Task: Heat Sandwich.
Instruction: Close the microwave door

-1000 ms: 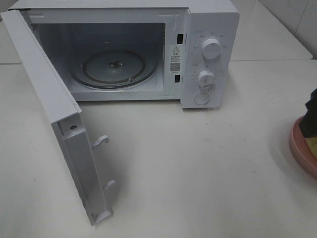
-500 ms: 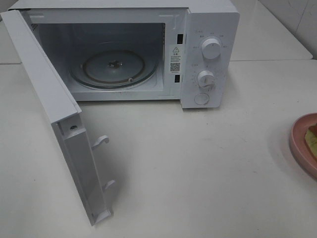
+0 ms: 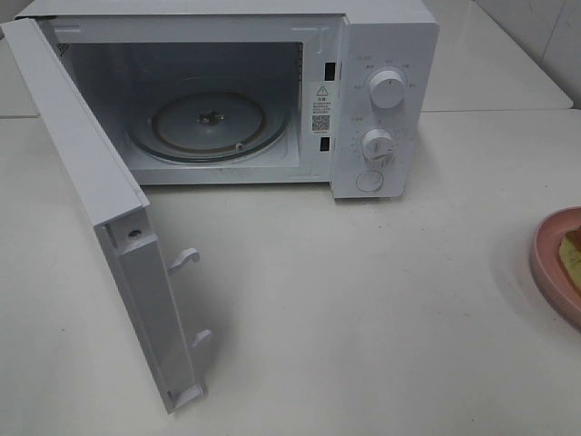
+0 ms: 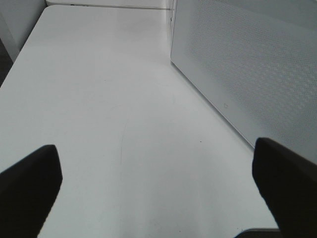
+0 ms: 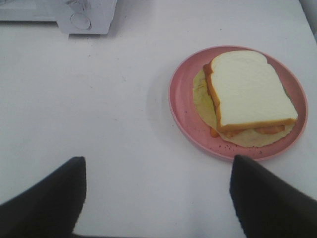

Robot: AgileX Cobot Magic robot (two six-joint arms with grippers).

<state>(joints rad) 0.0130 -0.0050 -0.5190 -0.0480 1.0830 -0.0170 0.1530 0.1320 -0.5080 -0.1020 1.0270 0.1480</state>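
Observation:
The sandwich point(image 5: 250, 89), white bread over orange filling, lies on a round pink plate point(image 5: 183, 104). In the right wrist view my right gripper point(image 5: 158, 161) is open, with the plate a short way beyond its fingers and nothing between them. The exterior view shows only a sliver of the sandwich point(image 3: 573, 257) and the plate point(image 3: 547, 263) at the right edge. Neither gripper appears there. My left gripper point(image 4: 154, 148) is open over bare table, beside the outer face of the microwave door point(image 4: 247, 64).
The white microwave point(image 3: 386, 36) stands at the back with its door point(image 3: 91, 182) swung wide towards the front left. Its glass turntable point(image 3: 209, 127) is bare. White table stretches between the microwave and the plate.
A second ago my right gripper showed as a dark shape over the plate at the right edge of the exterior view. It has since withdrawn out of that view.

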